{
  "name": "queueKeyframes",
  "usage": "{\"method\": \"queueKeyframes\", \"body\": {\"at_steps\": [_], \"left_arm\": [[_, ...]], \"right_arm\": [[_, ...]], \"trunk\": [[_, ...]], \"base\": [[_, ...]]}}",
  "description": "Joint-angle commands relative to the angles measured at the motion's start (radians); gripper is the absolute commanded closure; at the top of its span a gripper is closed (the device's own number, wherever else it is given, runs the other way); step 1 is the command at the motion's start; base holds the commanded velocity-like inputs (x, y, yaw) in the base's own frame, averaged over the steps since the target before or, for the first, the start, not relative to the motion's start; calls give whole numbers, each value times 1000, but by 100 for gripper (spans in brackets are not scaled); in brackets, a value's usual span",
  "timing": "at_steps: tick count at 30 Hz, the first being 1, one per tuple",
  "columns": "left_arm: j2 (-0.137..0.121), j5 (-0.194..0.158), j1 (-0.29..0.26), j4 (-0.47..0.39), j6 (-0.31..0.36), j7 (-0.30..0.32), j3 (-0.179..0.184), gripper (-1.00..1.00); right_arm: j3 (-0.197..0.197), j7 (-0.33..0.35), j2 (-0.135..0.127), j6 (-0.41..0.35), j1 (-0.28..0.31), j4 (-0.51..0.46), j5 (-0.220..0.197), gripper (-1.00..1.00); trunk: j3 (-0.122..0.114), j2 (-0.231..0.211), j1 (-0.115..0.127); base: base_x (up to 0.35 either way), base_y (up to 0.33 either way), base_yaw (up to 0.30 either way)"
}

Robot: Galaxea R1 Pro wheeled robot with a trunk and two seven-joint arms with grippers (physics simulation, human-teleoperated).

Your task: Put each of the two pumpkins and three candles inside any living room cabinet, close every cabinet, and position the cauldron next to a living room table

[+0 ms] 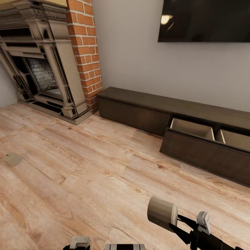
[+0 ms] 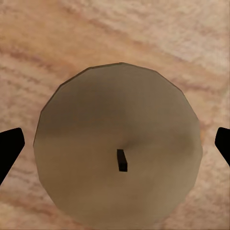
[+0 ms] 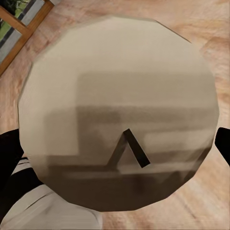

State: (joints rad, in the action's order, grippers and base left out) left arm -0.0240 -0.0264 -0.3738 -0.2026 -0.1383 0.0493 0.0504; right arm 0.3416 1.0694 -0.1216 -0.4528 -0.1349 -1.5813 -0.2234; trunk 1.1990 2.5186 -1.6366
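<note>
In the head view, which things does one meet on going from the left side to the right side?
Candle on the floor → fireplace → brick column → closed part of the cabinet → candle held in the right gripper → open drawer.

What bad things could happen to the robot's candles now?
1. The right gripper holds a candle out sideways by its end, so it might slip onto the wooden floor while rolling along.
2. The open drawer of the cabinet sticks out low, and the robot could bump its front when it gets close.
3. Another candle lies far off on the floor near the fireplace and could be forgotten.
</note>
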Motion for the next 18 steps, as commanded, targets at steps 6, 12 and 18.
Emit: {"method": "queueKeyframes", "body": {"at_steps": [6,12,18], "left_arm": [[-1,-3,-1,1,-12,1,5,-100],[-1,-3,-1,1,-13,1,6,-100],[-1,-3,-1,1,-14,1,5,-100]], "right_arm": [[0,8,1,-15,0,0,-11,100],[-1,8,2,-15,0,0,-11,100],[-1,7,3,-15,0,0,-11,100]], "trunk": [[5,1,0],[20,1,-2],[20,1,-2]], "base": [[0,0,0],[0,0,0],[0,0,0]]}}
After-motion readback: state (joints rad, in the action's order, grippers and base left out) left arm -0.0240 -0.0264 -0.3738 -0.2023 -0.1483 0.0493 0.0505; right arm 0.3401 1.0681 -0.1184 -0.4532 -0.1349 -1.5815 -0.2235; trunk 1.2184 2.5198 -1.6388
